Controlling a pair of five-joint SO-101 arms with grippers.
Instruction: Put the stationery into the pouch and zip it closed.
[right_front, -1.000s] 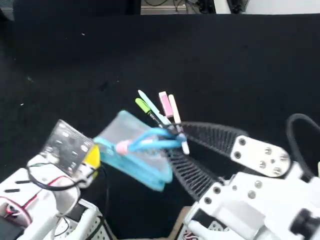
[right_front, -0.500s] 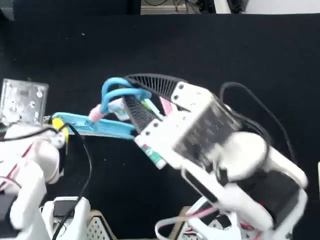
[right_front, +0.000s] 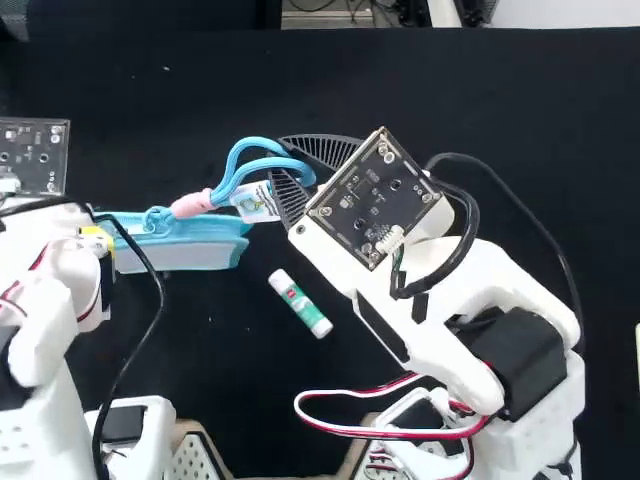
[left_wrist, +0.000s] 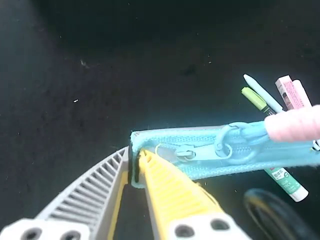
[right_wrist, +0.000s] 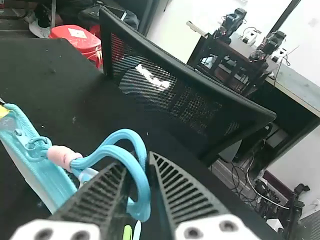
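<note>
Swinging round since the earlier frame, the right arm now leaves the white glue stick with a green label uncovered on the black table. The turquoise zip pouch has shifted toward the left arm. Its long axis runs between the two arms, zip edge up, with the light blue strap loop toward the right arm. The right gripper pinches that loop narrowly. The left gripper clamps the pouch's opposite end.
</note>
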